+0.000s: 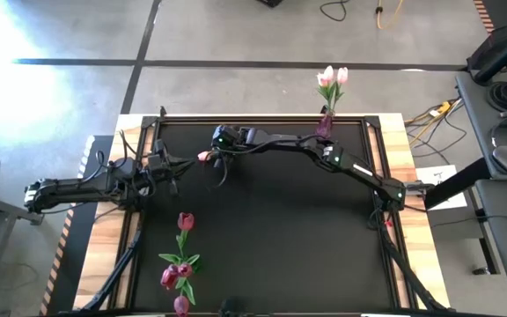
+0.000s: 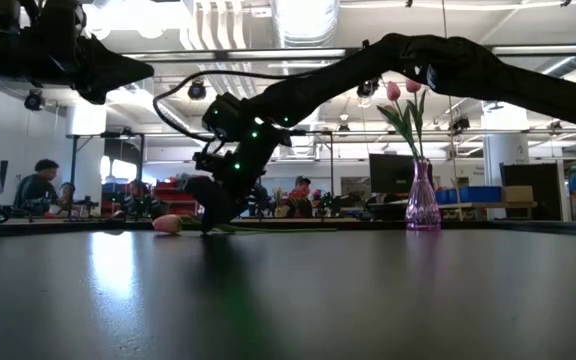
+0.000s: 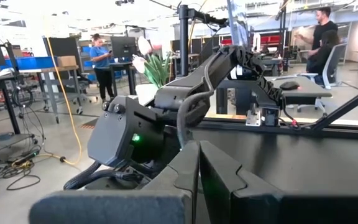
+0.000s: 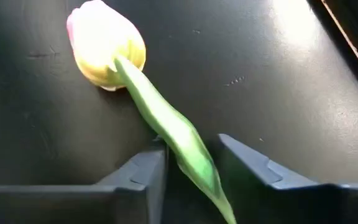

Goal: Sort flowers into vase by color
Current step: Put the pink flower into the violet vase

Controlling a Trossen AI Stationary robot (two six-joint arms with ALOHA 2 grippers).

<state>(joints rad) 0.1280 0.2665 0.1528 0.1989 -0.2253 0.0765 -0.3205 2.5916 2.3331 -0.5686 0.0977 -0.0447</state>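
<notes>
A pale pink-white tulip lies flat on the black mat, with its head [image 4: 104, 43] toward the table's left and its green stem [image 4: 166, 121] running back between my right gripper's [image 4: 192, 144] open fingers. In the high view that gripper [image 1: 214, 157] is low over the far-left part of the mat, beside the head [image 1: 203, 157]. My left gripper [image 1: 179, 165] hovers shut just left of it, raised above the table [image 2: 98, 65]. A purple glass vase [image 1: 326, 125] at the far edge holds two pale tulips [image 1: 331, 77]. Four dark magenta tulips [image 1: 183, 222] [image 1: 171, 275] [image 1: 181, 305] lie near the near-left edge. My right gripper comes down from above with its fingers across the tulip's stem [image 4: 194, 158], a short way behind the head. One finger [image 4: 148, 174] sits right against the stem and the other [image 4: 247, 168] stands a little off. I cannot tell whether either touches it. The tulip lies on the mat.
The right arm [image 1: 350, 165] reaches across the far half of the mat, passing close in front of the vase. The mat's raised frame [image 1: 262, 119] runs along the far edge. People and desks show in the room beyond the table.
</notes>
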